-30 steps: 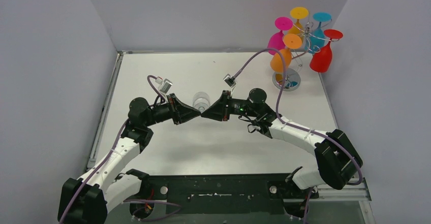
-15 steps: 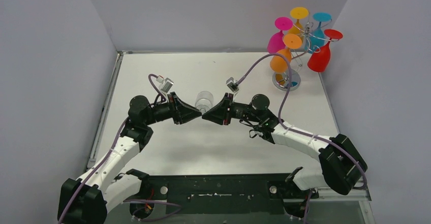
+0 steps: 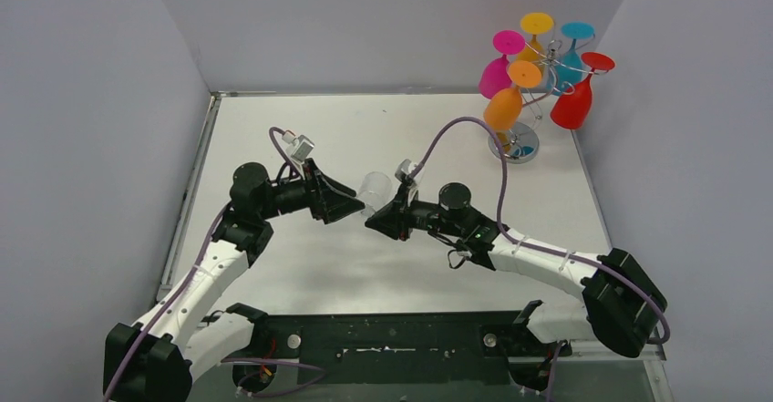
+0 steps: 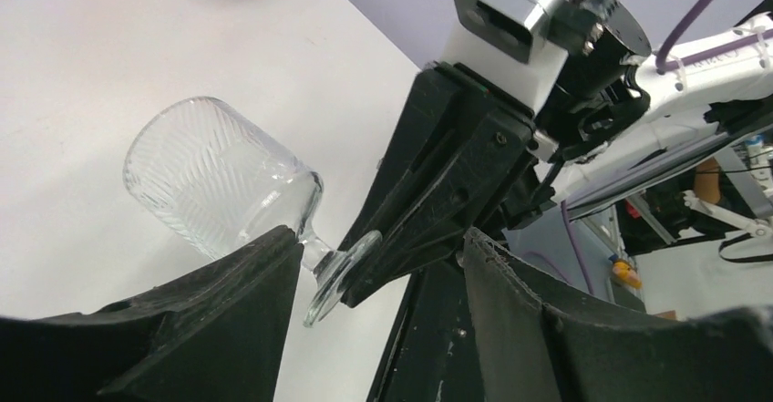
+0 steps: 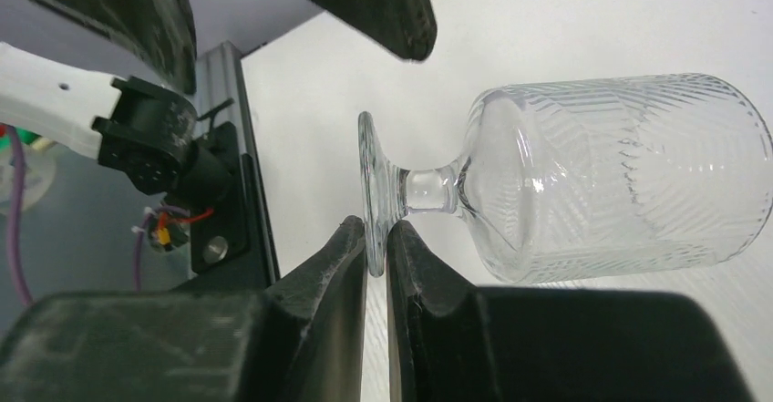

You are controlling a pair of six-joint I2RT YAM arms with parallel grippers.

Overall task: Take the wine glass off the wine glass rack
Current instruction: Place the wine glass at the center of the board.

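A clear ribbed wine glass (image 3: 374, 188) is held tilted in the air above the table's middle. My right gripper (image 5: 376, 238) is shut on the rim of its round foot (image 5: 368, 179), and the bowl (image 5: 620, 174) points away from me. My left gripper (image 4: 383, 242) stands open around the stem and foot; its left finger (image 4: 228, 320) is close by the stem, its right finger apart. The two grippers meet tip to tip, left (image 3: 358, 204) and right (image 3: 372, 222). The wine glass rack (image 3: 513, 142) stands at the far right corner.
Several coloured glasses hang upside down on the rack: pink (image 3: 497, 74), orange (image 3: 504, 106), yellow (image 3: 536, 24), blue (image 3: 572, 56), red (image 3: 577, 101). Grey walls close in the table on the left, back and right. A purple cable (image 3: 474, 124) arcs over the right arm.
My left gripper has opened and let go of the clear glass. The right arm has sunk a little and turned with the glass's foot still pinched, tilting the bowl.
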